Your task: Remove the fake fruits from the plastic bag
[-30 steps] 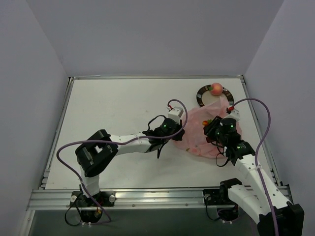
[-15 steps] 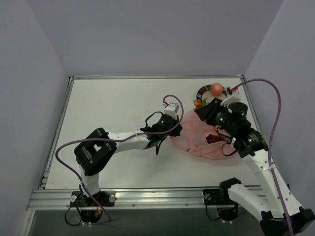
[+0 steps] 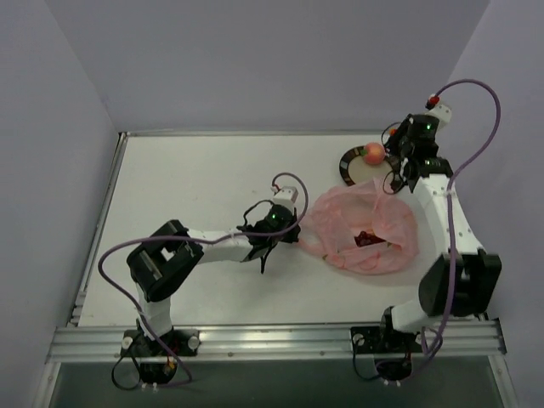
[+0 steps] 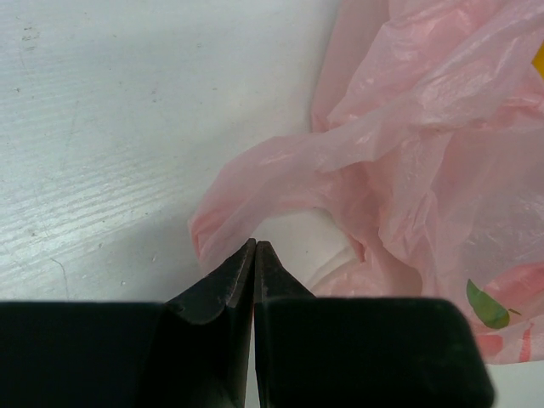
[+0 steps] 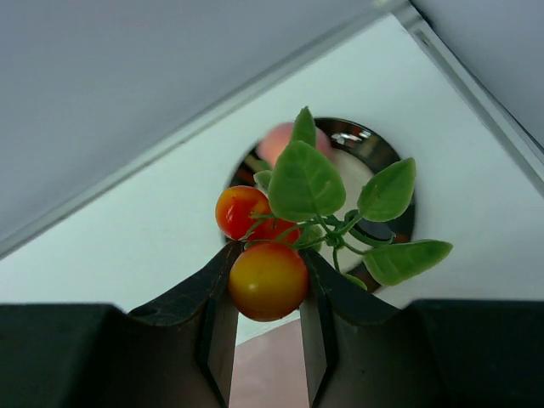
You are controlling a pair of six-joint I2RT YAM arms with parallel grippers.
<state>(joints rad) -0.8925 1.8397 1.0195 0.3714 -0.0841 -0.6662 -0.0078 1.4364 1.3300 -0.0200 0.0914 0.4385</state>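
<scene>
White counter (image 3: 212,187): right tool (image 5: 268,255) pinching orange-red plastic berry sprig (image 5: 269,285) above dark-rimmed round plate (image 5: 361,140), apparently for drop-off; left tool (image 4: 255,248), pressed together, seemingly anchoring crinkly pink plastic bag (image 4: 408,170) at its edge.

No text can be read; the plastic bag (image 4: 425,127) shows only faint, illegible printed marks.
</scene>
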